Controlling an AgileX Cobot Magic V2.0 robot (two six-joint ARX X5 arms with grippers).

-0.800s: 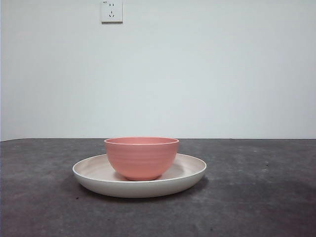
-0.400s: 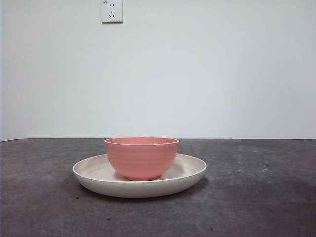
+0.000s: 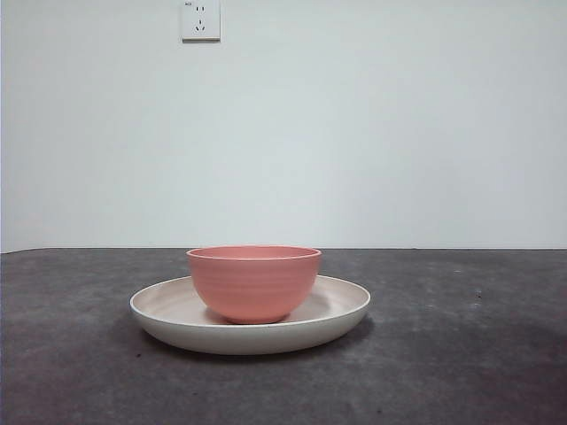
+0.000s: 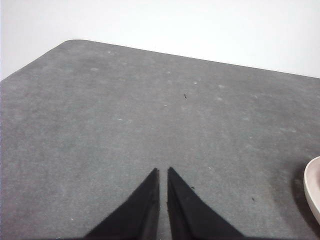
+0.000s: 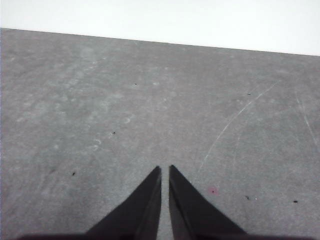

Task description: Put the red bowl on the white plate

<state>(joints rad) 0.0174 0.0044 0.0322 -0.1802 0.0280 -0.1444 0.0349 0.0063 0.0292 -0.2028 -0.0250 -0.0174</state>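
The red bowl [image 3: 254, 282] stands upright inside the white plate [image 3: 341, 312] at the middle of the dark grey table in the front view. No gripper shows in that view. My left gripper [image 4: 162, 171] is shut and empty above bare table, with only an edge of the plate [image 4: 314, 190] at the side of its view. My right gripper [image 5: 164, 169] is shut and empty above bare table; neither bowl nor plate shows in its view.
A white wall with a socket [image 3: 200, 19] stands behind the table. The table's far rounded corner [image 4: 75, 42] shows in the left wrist view. Faint scratches [image 5: 235, 117] mark the table surface in the right wrist view.
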